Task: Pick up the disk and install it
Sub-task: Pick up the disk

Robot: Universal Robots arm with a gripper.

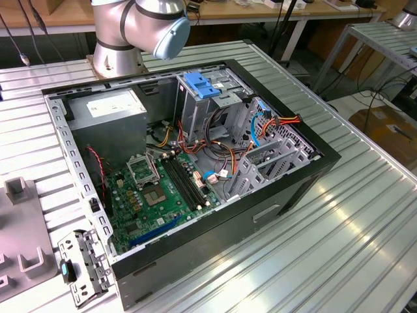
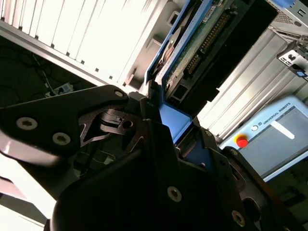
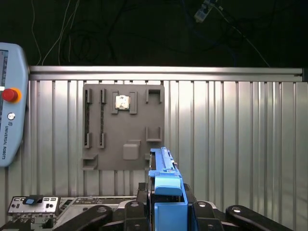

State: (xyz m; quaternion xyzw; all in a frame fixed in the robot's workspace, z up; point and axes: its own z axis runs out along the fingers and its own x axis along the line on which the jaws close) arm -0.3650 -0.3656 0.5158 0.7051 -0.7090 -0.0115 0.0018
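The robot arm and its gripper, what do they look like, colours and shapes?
In the exterior view the arm is thick silver-grey metal with rounded joints, one closed by a round light blue cap. In both wrist views the gripper is matte black, built of flat angular link plates fastened with silver screws.

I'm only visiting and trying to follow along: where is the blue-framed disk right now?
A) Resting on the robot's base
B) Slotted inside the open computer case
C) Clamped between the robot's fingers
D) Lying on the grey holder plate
C: in the first wrist view the disk stands on edge, clamped between the fingers, well apart from the grey holder plate.
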